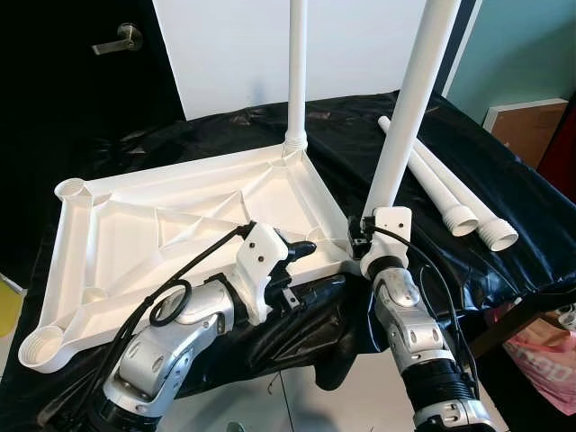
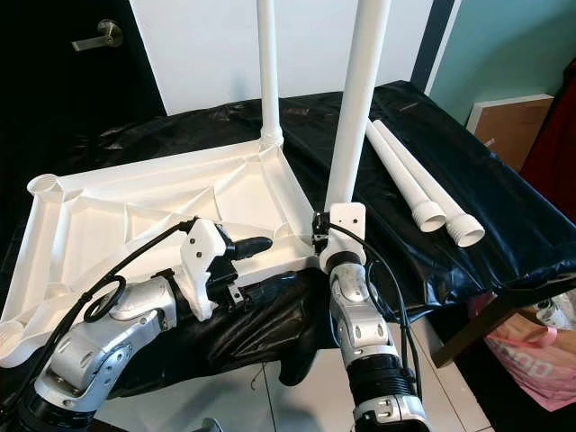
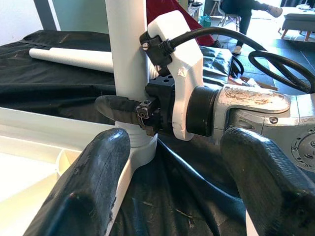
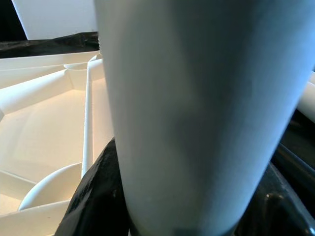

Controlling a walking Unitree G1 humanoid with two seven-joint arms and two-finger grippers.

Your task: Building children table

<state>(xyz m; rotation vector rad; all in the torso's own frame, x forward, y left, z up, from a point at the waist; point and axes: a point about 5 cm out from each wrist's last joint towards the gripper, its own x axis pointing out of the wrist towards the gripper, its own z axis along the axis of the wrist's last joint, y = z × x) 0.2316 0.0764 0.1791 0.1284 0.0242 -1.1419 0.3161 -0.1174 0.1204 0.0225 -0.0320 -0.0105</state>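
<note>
Table top: a white plastic table top (image 1: 180,225) lies upside down on a surface draped in black cloth (image 1: 504,198). Its ribbed underside faces up, with a round socket at each corner.
Near leg: a white tube leg (image 1: 405,117) stands upright in the table top's corner socket nearest my right arm. It leans a little and runs up out of the picture.
My right gripper: my right gripper (image 1: 362,236) is clamped around the base of the near leg, just above the socket. In the right wrist view the leg (image 4: 197,108) sits between my two black fingers (image 4: 93,196), with a finger pressed to either side.
My right arm: the forearm rises from the bottom of the picture, almost straight up to the leg.
My left gripper: my left gripper (image 1: 301,252) hovers at the front rim of the table top, close beside the near leg. Its fingers are spread apart and hold nothing. In the left wrist view one fingertip (image 3: 93,167) hovers above the white rim.
My left arm: bent at the elbow, it reaches in low from the lower left, with a black cable looped beside it.
Far leg: a second white leg (image 1: 296,81) stands upright in the far corner socket.
Empty sockets: the two left corner sockets (image 1: 72,190) hold no legs.
Spare legs: two more white legs (image 1: 450,193) lie side by side on the black cloth, well to the right of the table top.
Beyond: a dark door with a lever handle (image 1: 121,39) stands at the upper left.
</note>
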